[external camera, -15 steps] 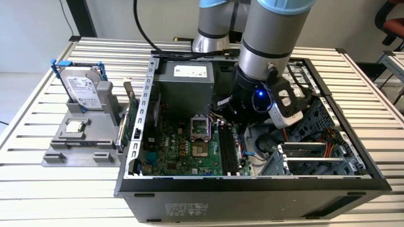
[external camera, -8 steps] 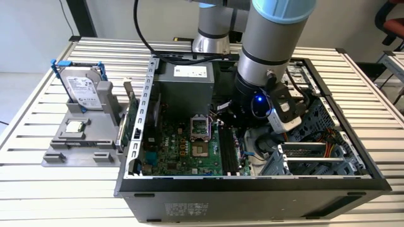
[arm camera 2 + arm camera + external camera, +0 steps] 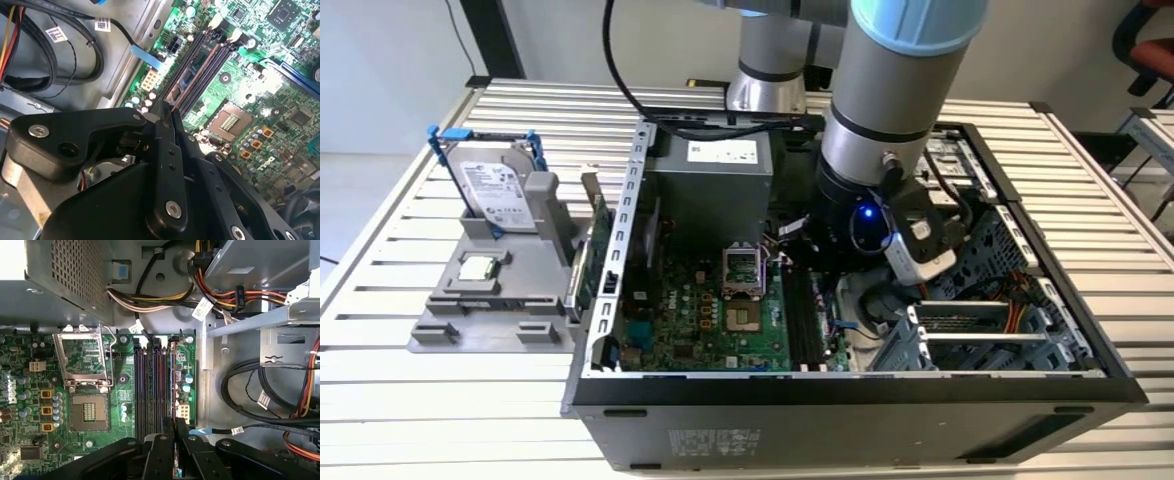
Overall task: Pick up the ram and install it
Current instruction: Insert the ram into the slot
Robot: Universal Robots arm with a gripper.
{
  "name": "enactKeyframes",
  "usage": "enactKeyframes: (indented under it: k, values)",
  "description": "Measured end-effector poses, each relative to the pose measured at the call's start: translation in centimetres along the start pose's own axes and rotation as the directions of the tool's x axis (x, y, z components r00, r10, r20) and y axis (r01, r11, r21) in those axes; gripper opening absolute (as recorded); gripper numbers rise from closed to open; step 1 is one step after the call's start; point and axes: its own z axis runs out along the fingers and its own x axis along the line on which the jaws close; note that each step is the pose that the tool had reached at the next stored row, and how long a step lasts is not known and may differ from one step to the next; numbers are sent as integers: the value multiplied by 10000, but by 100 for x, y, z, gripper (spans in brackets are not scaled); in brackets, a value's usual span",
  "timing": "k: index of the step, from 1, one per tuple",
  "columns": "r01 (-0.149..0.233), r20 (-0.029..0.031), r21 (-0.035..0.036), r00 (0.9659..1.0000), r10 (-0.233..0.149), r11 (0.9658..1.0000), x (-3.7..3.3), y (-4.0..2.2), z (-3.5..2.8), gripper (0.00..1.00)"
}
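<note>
The ram [image 3: 173, 390] stands on edge in the memory slots [image 3: 150, 385] of the motherboard [image 3: 30, 405], and we see its near end pinched between the black fingers [image 3: 161, 455] of the gripper [image 3: 175, 440]; the fingers are drawn narrow on the stick. In the second wrist view the gripper [image 3: 167, 117] meets the ram [image 3: 192, 75] the same way, the stick running away along the slots [image 3: 210, 65]. Beside the slots lies the open processor socket [image 3: 87, 385]; a grey power supply [image 3: 65, 275] sits beyond it, with bundled cables [image 3: 165, 297] nearby. In the exterior view the arm [image 3: 887, 110] reaches down into the open computer case [image 3: 854, 400]; on the exterior view's left a grey stand [image 3: 494, 290] holds a hard drive [image 3: 494, 185] and a small silver chip [image 3: 478, 267].
</note>
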Motion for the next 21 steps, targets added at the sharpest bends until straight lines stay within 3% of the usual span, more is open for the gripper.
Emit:
enactKeyframes:
  k: [9, 16, 21]
  values:
    - [-13, 0, 3, 10000, 13, 10000, 4, -47, 153, 0]
    - [-157, 0, 7, 9999, 157, 9999, 6, -60, 219, 0]
    - [-402, -1, 16, 9992, 402, 9992, 9, -58, 227, 0]
